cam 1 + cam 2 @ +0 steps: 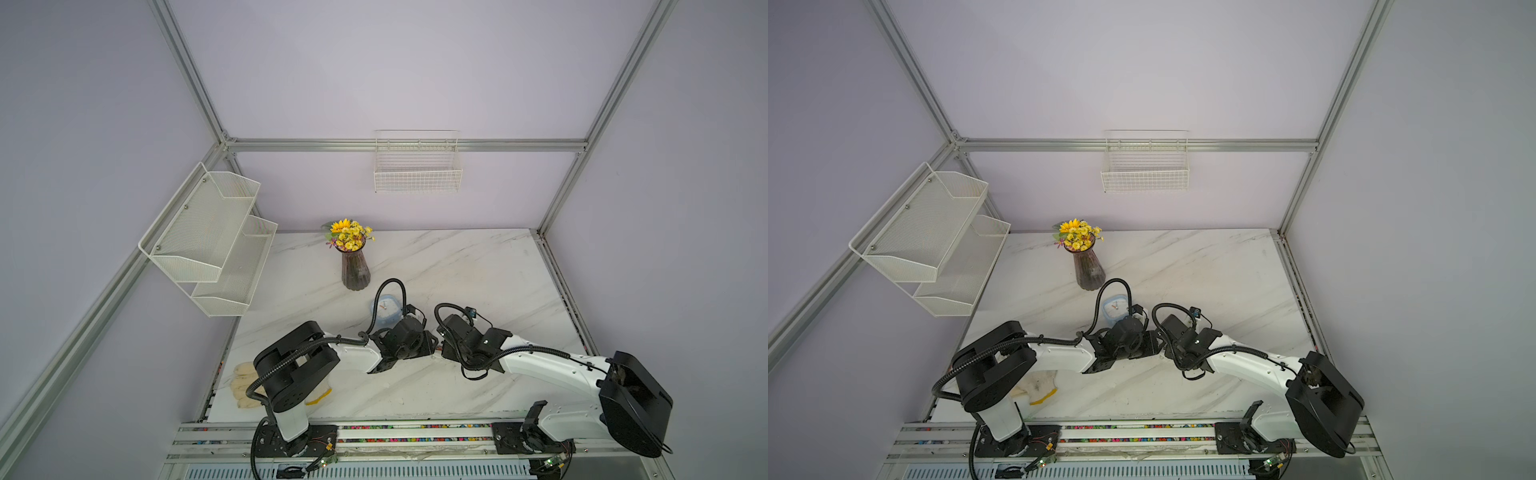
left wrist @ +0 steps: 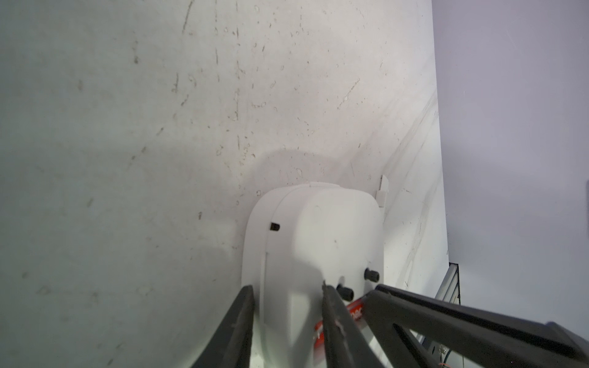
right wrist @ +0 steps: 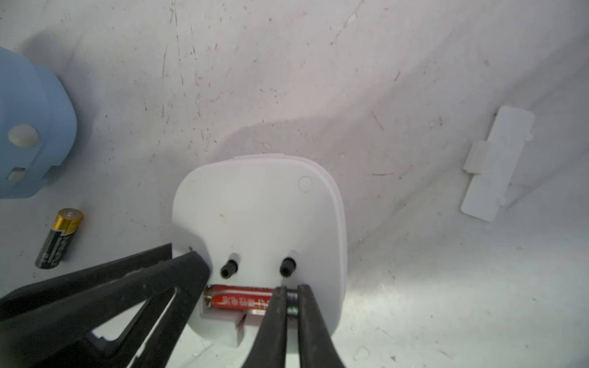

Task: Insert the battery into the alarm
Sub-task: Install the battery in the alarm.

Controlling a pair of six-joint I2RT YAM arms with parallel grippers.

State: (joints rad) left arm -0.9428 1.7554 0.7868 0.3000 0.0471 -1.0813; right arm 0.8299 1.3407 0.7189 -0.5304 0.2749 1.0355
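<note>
One red battery in right gripper

Left arm and right arm meet wrist to wrist over a marble table. A blue clock sits just behind them, with a vase of yellow flowers farther back.

The alarm is smooth matt white plastic; the battery wears a glossy red wrap; the marble-look surface is scuffed.

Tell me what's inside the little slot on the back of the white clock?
A red battery lies in the slot of the white alarm. The right gripper pinches one end of it, so that end is covered.
</note>
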